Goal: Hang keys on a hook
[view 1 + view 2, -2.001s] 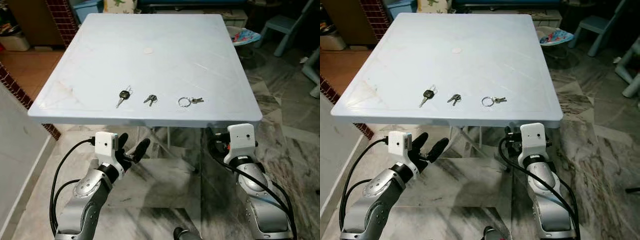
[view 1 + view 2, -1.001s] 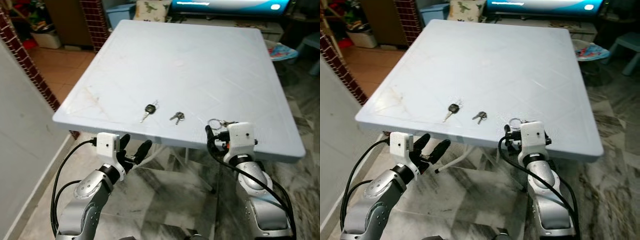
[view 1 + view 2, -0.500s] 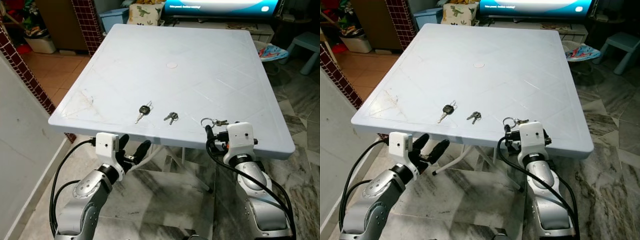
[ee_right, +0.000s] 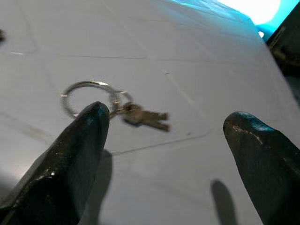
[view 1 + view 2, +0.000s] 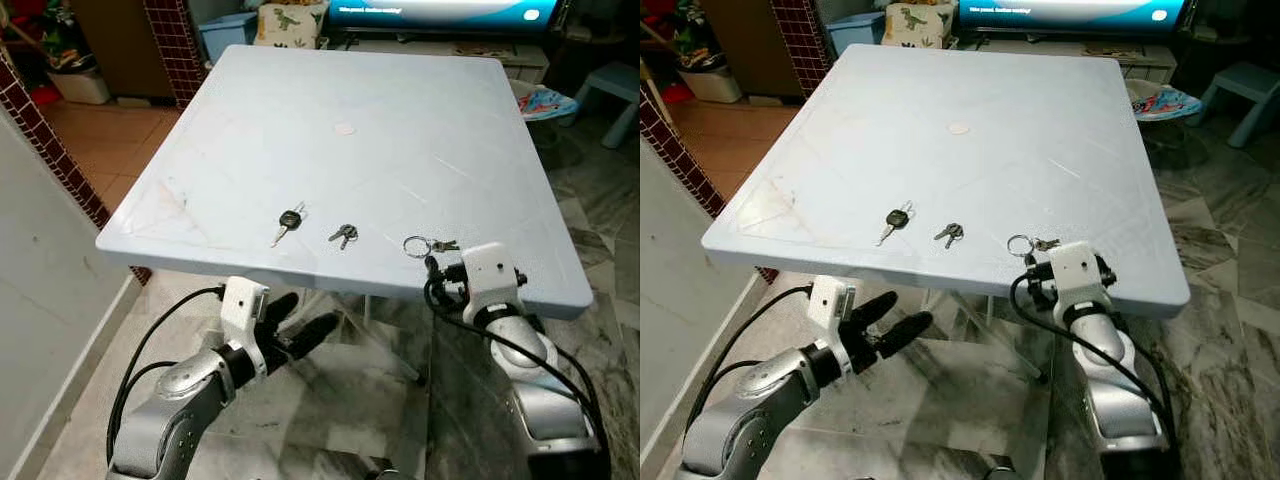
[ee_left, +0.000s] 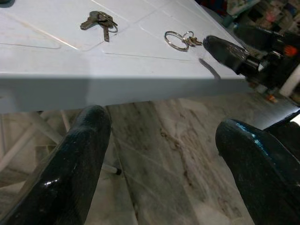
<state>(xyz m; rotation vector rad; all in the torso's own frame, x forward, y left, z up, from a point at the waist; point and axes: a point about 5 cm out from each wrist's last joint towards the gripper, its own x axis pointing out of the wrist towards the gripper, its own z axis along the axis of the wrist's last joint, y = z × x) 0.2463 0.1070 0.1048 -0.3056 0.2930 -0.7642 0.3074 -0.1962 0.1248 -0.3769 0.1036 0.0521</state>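
Note:
Three sets of keys lie near the front edge of the pale blue table [image 5: 400,110]: a black-headed key [image 5: 287,220], a small dark pair [image 5: 343,235], and a silver ring with small keys [image 5: 425,245]. My right gripper [image 5: 436,272] sits at the table's front edge just short of the ring. In the right wrist view the gripper [image 4: 167,115] is open, with the ring [image 4: 89,96] lying just beyond one fingertip. My left gripper [image 5: 312,309] is open, in front of the table edge. The left wrist view looks past the open left gripper [image 6: 163,122] at the ring [image 6: 178,40].
A white wall and a red brick pillar [image 5: 60,150] stand close on the left. A lit screen [image 5: 440,12] and a blue bin [image 5: 228,30] are behind the table, with a pale blue stool [image 5: 620,90] to the right. Marble floor [image 5: 380,400] and table legs lie below.
My left gripper has barely moved. The right gripper has moved at about the same height, and the ring still shows beside it.

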